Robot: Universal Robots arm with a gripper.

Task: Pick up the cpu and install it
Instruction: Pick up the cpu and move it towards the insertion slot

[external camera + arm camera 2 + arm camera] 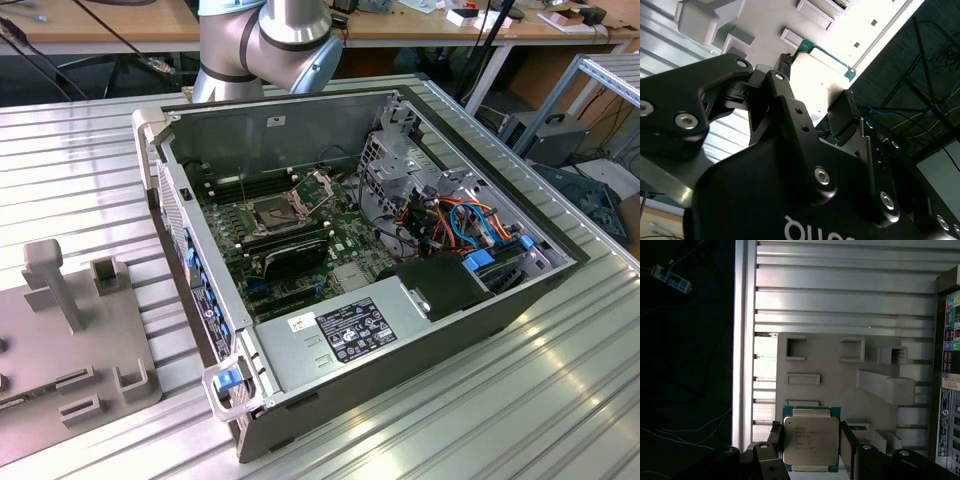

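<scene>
Silver-topped cpu (811, 440) between the fingers (847, 440) of the gripper (810, 432), seemingly clamped on its opposite edges, over the grey fixture tray (840, 380); level, even edge pressure should prevent tilting.

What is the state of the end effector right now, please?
End effector: closed on the cpu, which sits between its two fingers in the first wrist view.
</scene>
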